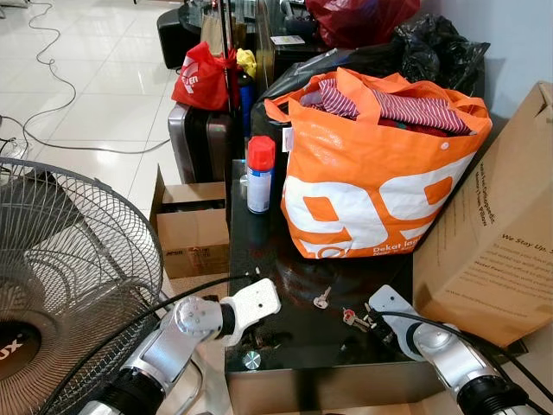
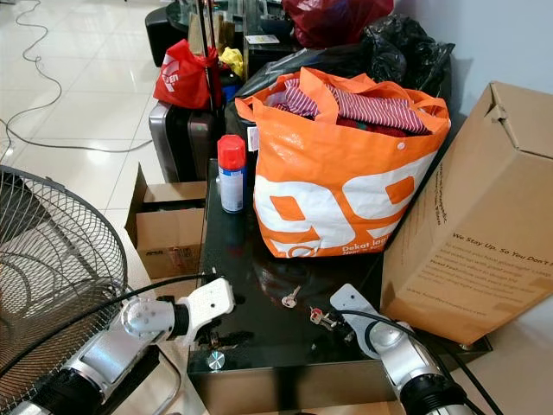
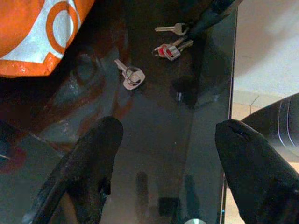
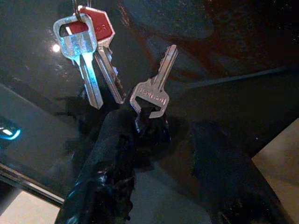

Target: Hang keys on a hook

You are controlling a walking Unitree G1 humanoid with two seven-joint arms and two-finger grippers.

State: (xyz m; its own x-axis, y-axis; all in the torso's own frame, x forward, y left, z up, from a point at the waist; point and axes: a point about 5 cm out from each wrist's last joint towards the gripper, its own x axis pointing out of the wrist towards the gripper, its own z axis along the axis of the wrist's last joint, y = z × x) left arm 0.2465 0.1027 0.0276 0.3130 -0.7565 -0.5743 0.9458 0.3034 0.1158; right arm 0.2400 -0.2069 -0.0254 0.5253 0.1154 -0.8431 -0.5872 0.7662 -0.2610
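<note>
A black glass table (image 1: 285, 324) is standing in front of the robot, and the keys (image 1: 355, 319) are lying on it near the front edge, at about 6 to 7 o'clock from the orange bag (image 1: 376, 169). In the right wrist view the bunch is showing a red-headed key (image 4: 99, 28) and a silver key (image 4: 79, 46) on one ring, with a further silver key (image 4: 152, 91) lying just beside them at about 4 o'clock. The right gripper (image 4: 161, 154) is hovering low over the glass with its fingers spread, gripping nothing; one fingertip (image 4: 124, 123) is near the head of that further key. A separate small single key (image 1: 321, 299) is lying at about 10 o'clock from the bunch, apart from it. The left gripper (image 3: 170, 154) is hovering over the table's front-left part, fingers wide apart and empty, pointing toward the keys. The orange bag, filled with striped cloth, is occupying the table's back half; a spray can (image 1: 259, 175) with a red cap is standing upright at its 9 o'clock. A brown cardboard box (image 1: 497, 233) is leaning at the bag's 3 o'clock. A standing fan (image 1: 60, 268) is sitting at the table's 9 o'clock, on the robot's left.
</note>
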